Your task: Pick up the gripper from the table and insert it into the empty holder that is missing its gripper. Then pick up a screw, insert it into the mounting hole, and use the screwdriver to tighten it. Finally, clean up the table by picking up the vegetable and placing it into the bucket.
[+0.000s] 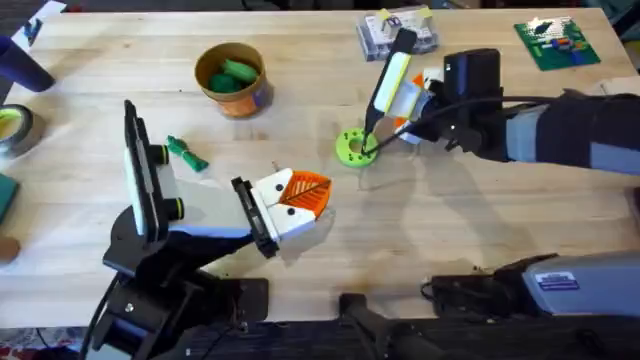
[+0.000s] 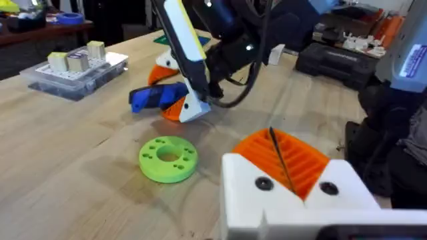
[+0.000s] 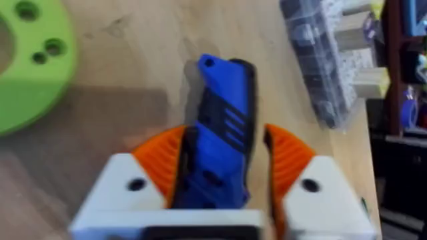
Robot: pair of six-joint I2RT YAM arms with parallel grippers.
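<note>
The right gripper (image 3: 223,177) is open around a blue tool (image 3: 223,120) beside the green ring (image 1: 354,147). The left gripper (image 1: 300,198) is held above the table (image 1: 450,220), fingers together, holding nothing. One vegetable (image 1: 186,152) lies near the bucket (image 1: 233,80).

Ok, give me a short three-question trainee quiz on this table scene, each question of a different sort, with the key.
1. True or false: the slender vegetable already lies inside the bucket.
2. What lies between the right arm's jaws? A) a blue tool B) the clear parts box C) a loose screw
3. Fill in: the left arm's jaws are ____ (open or shut).

Key: 1 false, it lies on the table beside the left arm. 2 A. 3 shut.
</note>
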